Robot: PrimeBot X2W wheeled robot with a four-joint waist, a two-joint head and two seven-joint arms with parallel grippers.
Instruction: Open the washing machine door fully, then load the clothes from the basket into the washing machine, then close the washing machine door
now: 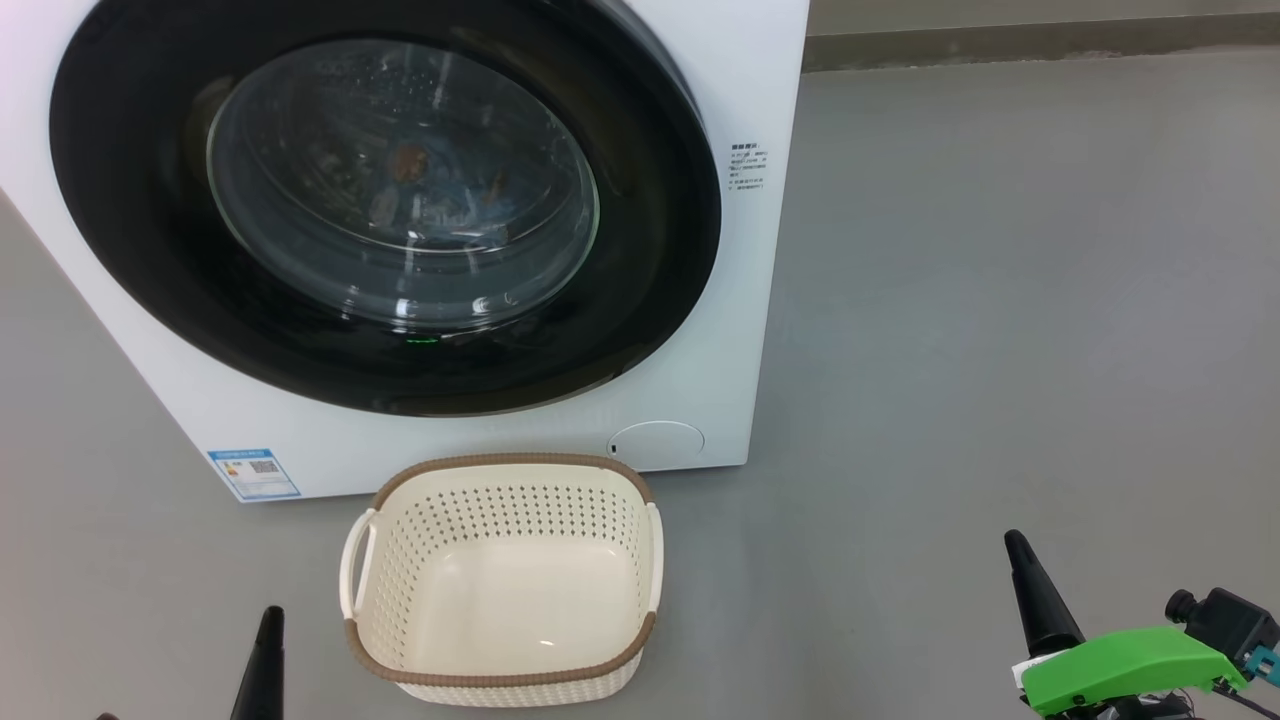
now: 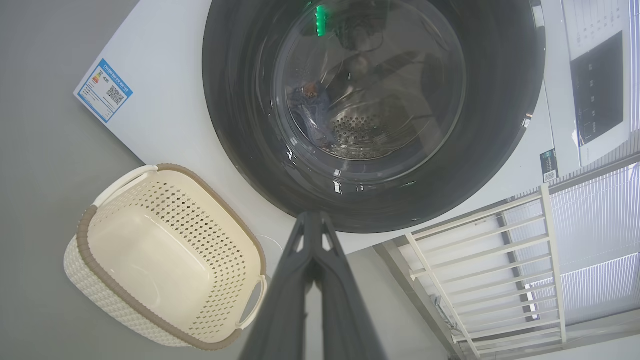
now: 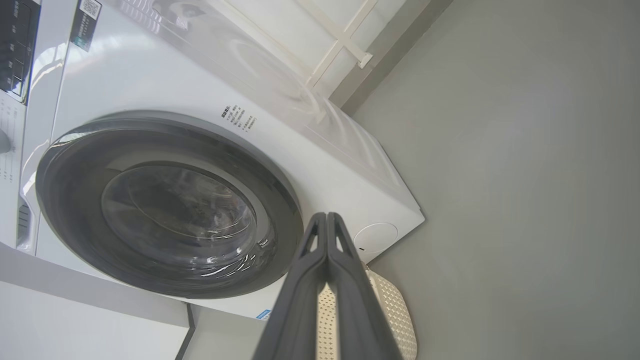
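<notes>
The washing machine (image 1: 765, 90) stands ahead, and the washing machine door (image 1: 130, 160) lies flat against its front, shut. Through the glass window, the clothes (image 1: 440, 205) show as blue fabric with orange-brown spots inside the drum; in the left wrist view the clothes (image 2: 307, 107) lie low in the steel drum. On the floor before the machine sits the cream basket (image 1: 500, 505), with nothing in it. My left gripper (image 1: 268, 620) is shut, low to the basket's left, and holds nothing. My right gripper (image 1: 1020, 550) is shut too, well right of the basket, fingers pressed together.
Bare grey floor (image 1: 1000, 300) stretches to the right of the machine up to a wall skirting (image 1: 1000, 45). A white slatted rail (image 2: 480, 260) stands beside the machine. The control panel (image 2: 597, 95) is on the machine's upper front.
</notes>
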